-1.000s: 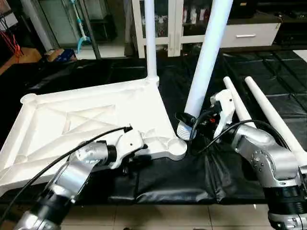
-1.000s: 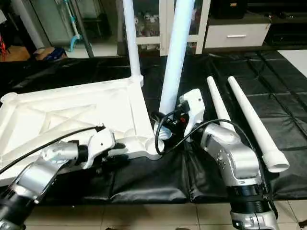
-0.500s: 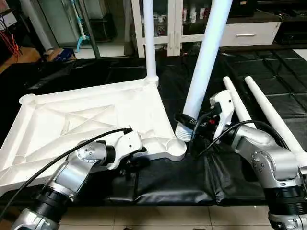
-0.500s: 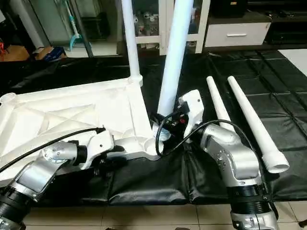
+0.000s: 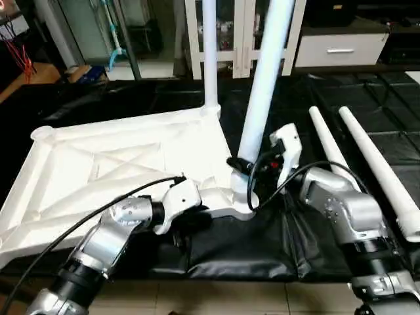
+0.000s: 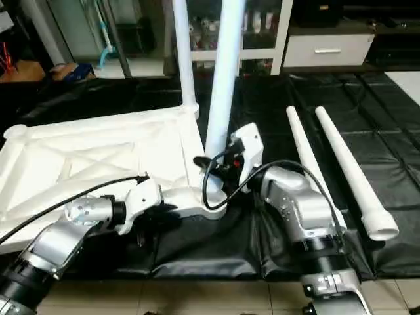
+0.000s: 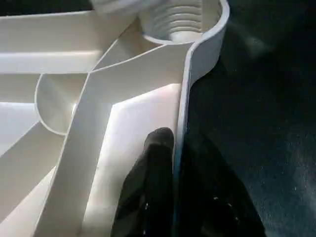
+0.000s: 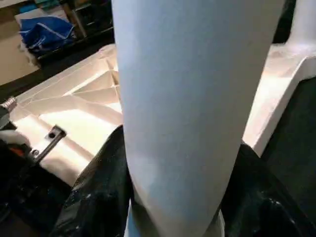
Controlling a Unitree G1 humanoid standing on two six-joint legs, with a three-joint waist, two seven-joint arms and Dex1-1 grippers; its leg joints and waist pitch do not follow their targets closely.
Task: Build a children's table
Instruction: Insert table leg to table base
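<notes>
Fingers (image 7: 153, 187) of your left gripper (image 7: 175, 197) are pinched on the near rim of the tabletop (image 5: 125, 164), one black finger inside the rim wall and the other outside it, over the black mat (image 5: 249, 246). You see the grip just short of the near right corner socket (image 7: 185, 22), whose threaded ring shows beyond the fingertips. In the head views your left forearm reaches up to that near edge from the lower left.

Your right gripper (image 5: 252, 170) is clamped on a leg (image 5: 262, 85), low on its thick end, with a black finger on each side of the white tube in the wrist view. That leg stands nearly upright, leaning slightly, with its foot at the near right corner socket; you cannot tell from these views whether it is seated in the threads.

Outward from there, the tabletop lies upside down on the mat, ribbed underside up, its diagonal ribs plain across the middle. A second leg (image 5: 210, 52) stands upright in the far right corner socket. The far left corner socket (image 5: 41, 133) is open.

To your right, two more legs (image 6: 335, 157) lie side by side on the mat, apart from the tabletop, thick ends toward you. Beyond the mat stands a white cabinet (image 5: 338, 46).
</notes>
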